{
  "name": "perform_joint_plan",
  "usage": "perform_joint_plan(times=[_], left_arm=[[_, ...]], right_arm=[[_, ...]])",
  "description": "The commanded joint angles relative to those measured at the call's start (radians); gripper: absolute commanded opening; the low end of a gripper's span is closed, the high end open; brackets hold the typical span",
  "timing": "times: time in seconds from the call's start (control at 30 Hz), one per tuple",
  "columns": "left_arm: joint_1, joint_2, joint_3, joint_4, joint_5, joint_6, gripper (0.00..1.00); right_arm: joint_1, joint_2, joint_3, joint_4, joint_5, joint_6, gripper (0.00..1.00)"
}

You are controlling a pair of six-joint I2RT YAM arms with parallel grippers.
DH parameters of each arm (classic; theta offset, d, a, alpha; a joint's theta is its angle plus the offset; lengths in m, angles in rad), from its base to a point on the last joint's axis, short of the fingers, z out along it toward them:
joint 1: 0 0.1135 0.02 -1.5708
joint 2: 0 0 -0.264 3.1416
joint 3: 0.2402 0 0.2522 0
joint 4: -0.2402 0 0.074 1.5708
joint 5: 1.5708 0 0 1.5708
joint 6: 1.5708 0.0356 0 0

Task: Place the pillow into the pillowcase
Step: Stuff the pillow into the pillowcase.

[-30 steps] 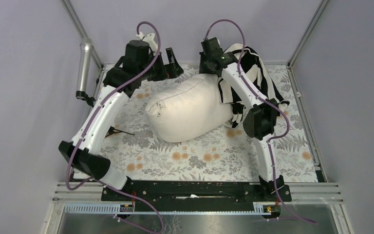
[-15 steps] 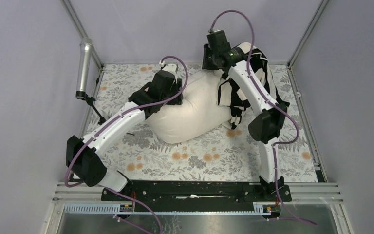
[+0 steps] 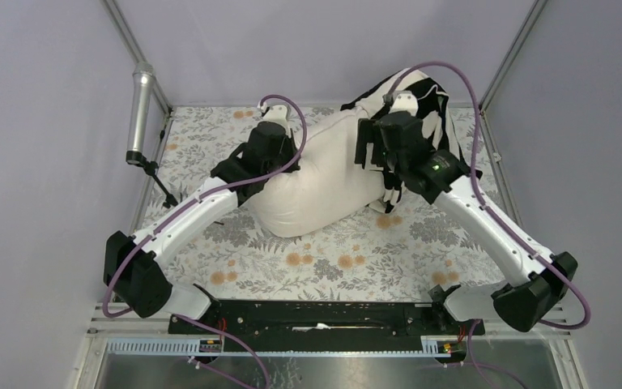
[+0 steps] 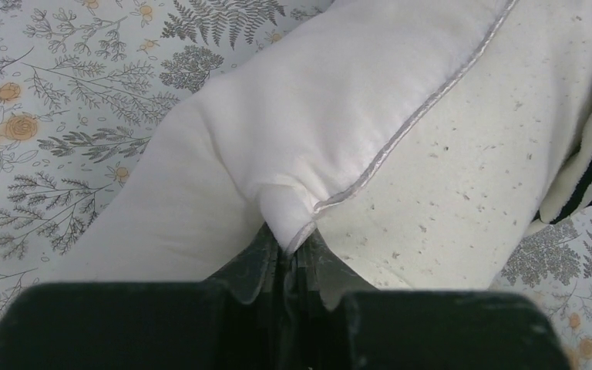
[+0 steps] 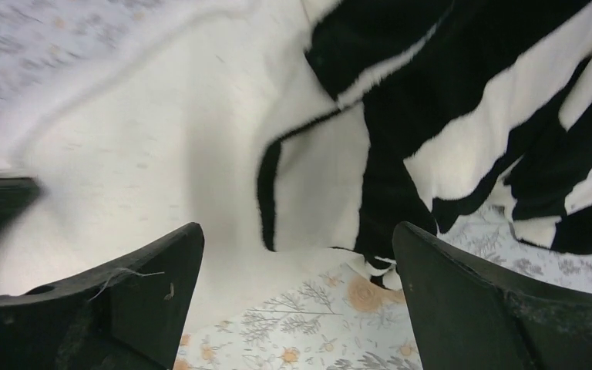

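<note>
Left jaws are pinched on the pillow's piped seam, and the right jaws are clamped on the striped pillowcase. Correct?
Not quite. The right jaws stand open, holding nothing, with the pillowcase beyond them: see the right wrist view. The left jaws do pinch the pillow's seam.

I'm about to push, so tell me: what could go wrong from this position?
The left jaws pinch only a small fold at the seam of the pillow; it may slip out. The right jaws stand open, so nothing holds the pillowcase; a push may just shove it away rather than fill it.
</note>
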Motion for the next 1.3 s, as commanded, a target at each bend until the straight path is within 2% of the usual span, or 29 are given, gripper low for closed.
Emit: perform_joint_plan(times=[0.0, 0.17, 0.23, 0.33, 0.4, 0.5, 0.53, 0.57, 0.6, 0.7, 0.8, 0.87, 0.97, 1.07, 1.17, 1.27], left_arm=[[-0.005, -0.041, -0.060, -0.012, 0.046, -0.022, 0.00], [-0.012, -0.092, -0.113, 0.041, 0.066, -0.011, 0.00], [-0.016, -0.104, -0.129, 0.047, 0.061, -0.008, 0.00], [-0.017, -0.113, -0.147, 0.049, 0.053, -0.007, 0.00], [-0.018, -0.114, -0.152, 0.050, 0.059, -0.007, 0.00], [-0.022, -0.120, -0.160, 0.057, 0.054, -0.004, 0.00], [-0.023, -0.120, -0.163, 0.062, 0.056, -0.004, 0.00], [-0.026, -0.122, -0.165, 0.070, 0.058, -0.004, 0.00], [-0.029, -0.122, -0.168, 0.079, 0.062, -0.002, 0.00], [-0.060, -0.110, -0.159, 0.117, 0.056, 0.006, 0.00], [-0.111, -0.063, -0.100, 0.134, 0.034, 0.012, 0.00], [-0.154, -0.037, -0.052, 0.136, 0.008, 0.014, 0.00], [-0.190, -0.046, -0.036, 0.140, -0.034, -0.012, 0.00], [-0.170, -0.054, -0.039, 0.114, -0.040, -0.085, 0.00], [-0.057, -0.049, -0.050, 0.118, 0.132, -0.221, 0.00], [0.013, -0.019, -0.046, 0.146, 0.257, -0.267, 0.00]], right_arm=[[0.017, 0.036, -0.184, 0.196, 0.067, 0.020, 0.99], [0.018, 0.122, -0.153, 0.289, 0.105, -0.012, 1.00], [0.009, 0.160, -0.105, 0.246, 0.187, 0.007, 1.00], [-0.028, 0.151, -0.096, 0.185, 0.283, 0.040, 0.92], [-0.071, 0.106, -0.125, 0.184, 0.290, 0.045, 0.78], [-0.097, 0.079, -0.143, 0.210, 0.265, 0.020, 0.47], [-0.098, 0.085, -0.128, 0.209, 0.241, 0.008, 0.36], [-0.097, 0.095, -0.101, 0.197, 0.199, 0.002, 0.16], [-0.093, 0.102, -0.069, 0.178, 0.149, 0.007, 0.01], [0.012, 0.136, 0.123, 0.072, 0.036, 0.030, 0.00], [0.242, 0.247, 0.440, -0.044, -0.065, 0.055, 0.00], [0.329, 0.360, 0.685, -0.138, -0.080, 0.062, 0.00], [0.281, 0.511, 0.988, -0.262, -0.128, 0.084, 0.00], [0.172, 0.620, 1.158, -0.336, -0.230, 0.117, 0.00], [0.094, 0.652, 1.122, -0.302, -0.291, 0.136, 0.00], [0.032, 0.666, 1.037, -0.240, -0.353, 0.161, 0.00]])
